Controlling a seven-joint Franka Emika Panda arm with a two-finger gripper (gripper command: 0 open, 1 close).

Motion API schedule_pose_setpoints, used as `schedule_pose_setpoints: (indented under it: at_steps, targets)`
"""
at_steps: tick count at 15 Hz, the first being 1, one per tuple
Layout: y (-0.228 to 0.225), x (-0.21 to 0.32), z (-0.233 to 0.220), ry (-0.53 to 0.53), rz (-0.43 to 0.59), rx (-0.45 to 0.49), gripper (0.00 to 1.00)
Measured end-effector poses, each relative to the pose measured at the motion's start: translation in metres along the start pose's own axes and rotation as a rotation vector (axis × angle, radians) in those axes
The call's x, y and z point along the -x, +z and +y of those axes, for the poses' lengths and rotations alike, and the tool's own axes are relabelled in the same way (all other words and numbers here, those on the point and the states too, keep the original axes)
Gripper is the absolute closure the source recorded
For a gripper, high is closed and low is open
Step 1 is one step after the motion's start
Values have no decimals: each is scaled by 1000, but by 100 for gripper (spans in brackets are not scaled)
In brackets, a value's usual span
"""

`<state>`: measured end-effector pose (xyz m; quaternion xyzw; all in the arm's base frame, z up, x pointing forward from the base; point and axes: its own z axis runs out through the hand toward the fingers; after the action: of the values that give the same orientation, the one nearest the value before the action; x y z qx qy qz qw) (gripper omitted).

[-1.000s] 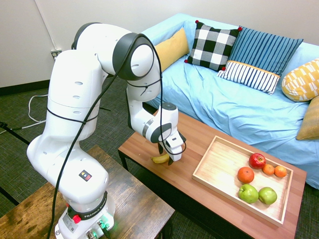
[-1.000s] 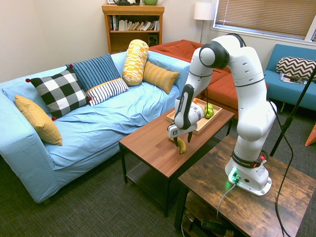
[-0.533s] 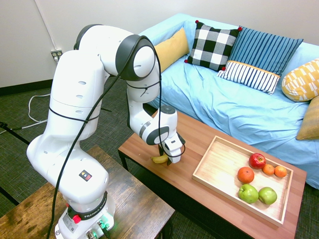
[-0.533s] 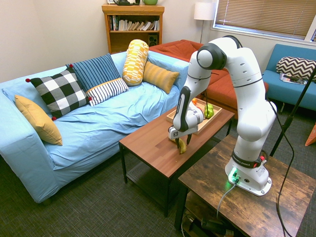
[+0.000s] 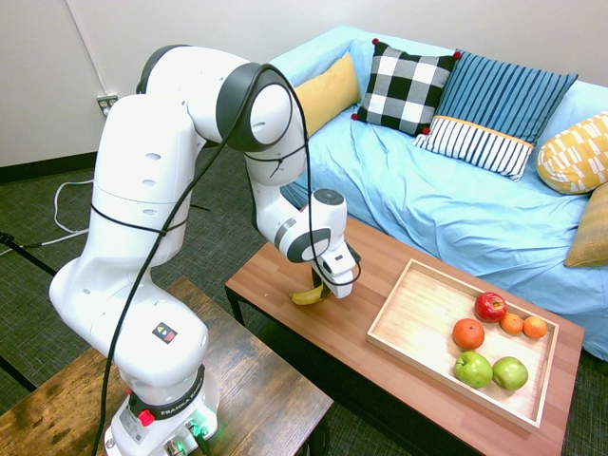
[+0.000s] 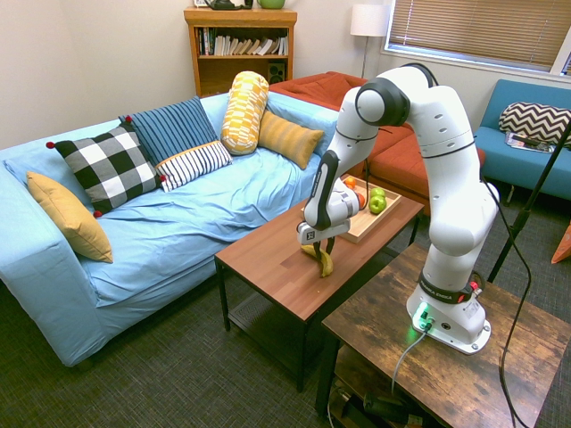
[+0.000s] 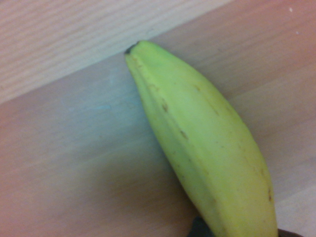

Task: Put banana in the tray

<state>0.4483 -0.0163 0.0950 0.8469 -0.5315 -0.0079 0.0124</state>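
Note:
The yellow banana (image 5: 306, 296) is at the near edge of the reddish-brown coffee table (image 5: 380, 256), left of the light wooden tray (image 5: 425, 306). My gripper (image 5: 328, 287) comes down on its right end, fingers closed around it. From the other side the banana (image 6: 322, 260) hangs tilted under the gripper (image 6: 318, 247), its lower tip at or just above the tabletop. Close up, the banana (image 7: 197, 148) fills the wrist view over the wood. The tray (image 6: 354, 234) lies behind the gripper, toward the table's far end.
The tray holds a red apple (image 5: 490, 306), an orange (image 5: 467, 333), two small oranges (image 5: 523, 325) and two green apples (image 5: 491, 370). A blue sofa (image 5: 456, 204) with cushions runs along the table's far side. A darker wooden table (image 5: 237, 380) bears the arm.
The fingers have shut on the banana. The wrist has shifted slightly toward the tray, and the banana now tilts beneath it.

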Motion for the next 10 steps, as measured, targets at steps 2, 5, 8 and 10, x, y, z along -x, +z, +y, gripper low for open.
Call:
schedule_pose_setpoints:
  at_steps: [2,5,8,10]
  targets:
    - [-4,-1,-6,-7,5,0,100]
    - [-39,-10,-15,-27,27,-17,100]
    - [-105,-41,-14,-37,63,-29,100]
    - [-139,-81,-3,-15,92,-39,100]
